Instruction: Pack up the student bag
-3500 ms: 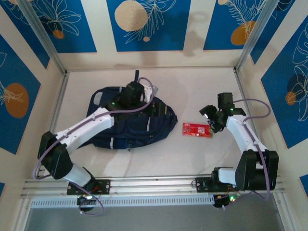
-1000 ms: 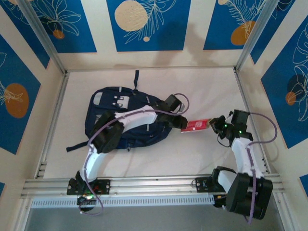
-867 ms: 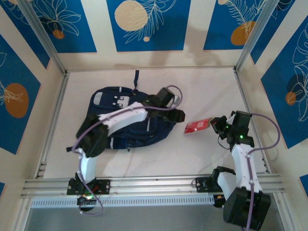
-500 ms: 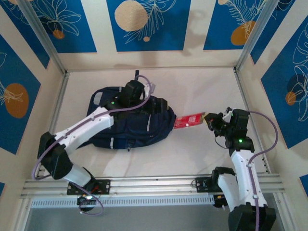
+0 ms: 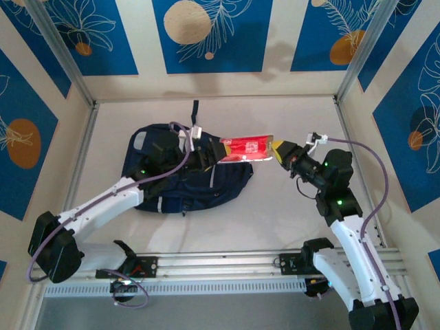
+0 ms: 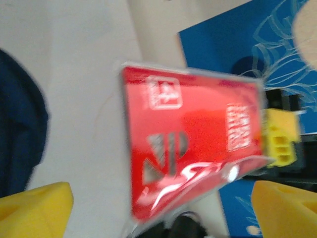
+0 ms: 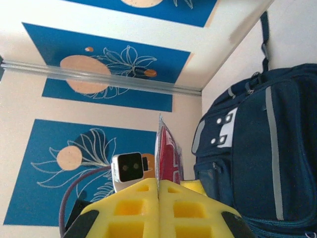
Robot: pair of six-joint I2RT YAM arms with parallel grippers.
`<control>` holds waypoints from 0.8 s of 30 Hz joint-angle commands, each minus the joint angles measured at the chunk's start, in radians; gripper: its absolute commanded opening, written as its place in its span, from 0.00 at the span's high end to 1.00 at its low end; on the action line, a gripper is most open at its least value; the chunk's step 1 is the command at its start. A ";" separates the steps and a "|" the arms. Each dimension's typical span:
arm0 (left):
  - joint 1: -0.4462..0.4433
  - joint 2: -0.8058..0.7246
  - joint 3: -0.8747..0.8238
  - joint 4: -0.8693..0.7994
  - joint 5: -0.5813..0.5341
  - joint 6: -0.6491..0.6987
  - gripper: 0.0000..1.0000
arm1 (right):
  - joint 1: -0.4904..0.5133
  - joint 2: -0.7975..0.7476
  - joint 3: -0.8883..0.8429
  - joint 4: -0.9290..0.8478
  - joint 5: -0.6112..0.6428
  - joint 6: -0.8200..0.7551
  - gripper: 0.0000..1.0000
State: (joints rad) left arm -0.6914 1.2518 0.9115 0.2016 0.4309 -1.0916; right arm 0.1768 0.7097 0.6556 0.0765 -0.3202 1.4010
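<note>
A large navy-blue fabric student bag with grey-white reflective stripes and white buckle patches lies flat on the pale desk. It sits toward the desk's 9 o'clock side, and its dark carry loop points to 12 o'clock.

A flat red plastic packet with white print is held in the air above the bag's 2 o'clock edge. It runs lengthwise from 9 to 3 o'clock. In the top view its 9 o'clock end overlaps the bag's edge. It does not touch the fabric there.

The right end effector grips the packet at its 3 o'clock end. In the right wrist view its 2 yellow pads are pressed together on the packet's edge, which stands up thin between them. The student bag is at 3 o'clock in that view, with its stripes and buckle patches plain to see.

The left end effector is over the bag's upper part, just beside the packet's 9 o'clock end, and faces it. In the left wrist view its 2 yellow fingers are spread wide at the lower corners. The blurred red packet lies ahead between them, and neither finger touches it. The right end effector's yellow tip shows at 3 o'clock of the packet, and dark bag fabric shows at 9 o'clock.
</note>
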 commanded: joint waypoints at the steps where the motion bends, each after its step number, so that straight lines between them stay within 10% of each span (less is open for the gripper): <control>1: 0.012 -0.005 -0.046 0.228 0.052 -0.105 0.15 | 0.024 -0.010 -0.048 0.187 -0.014 0.139 1.00; 16: 0.014 0.054 -0.109 0.547 0.098 -0.257 0.86 | 0.073 -0.053 -0.109 0.187 0.046 0.131 1.00; 19: 0.019 0.040 -0.113 0.535 0.098 -0.246 0.93 | 0.060 -0.059 -0.079 0.102 0.030 0.065 0.85; 24: 0.041 0.026 -0.142 0.583 0.130 -0.261 1.00 | 0.026 -0.041 -0.033 0.029 -0.091 -0.150 0.34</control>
State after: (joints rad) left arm -0.6693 1.3060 0.7876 0.7013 0.5213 -1.3533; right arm 0.2195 0.6708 0.5762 0.1463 -0.3237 1.4097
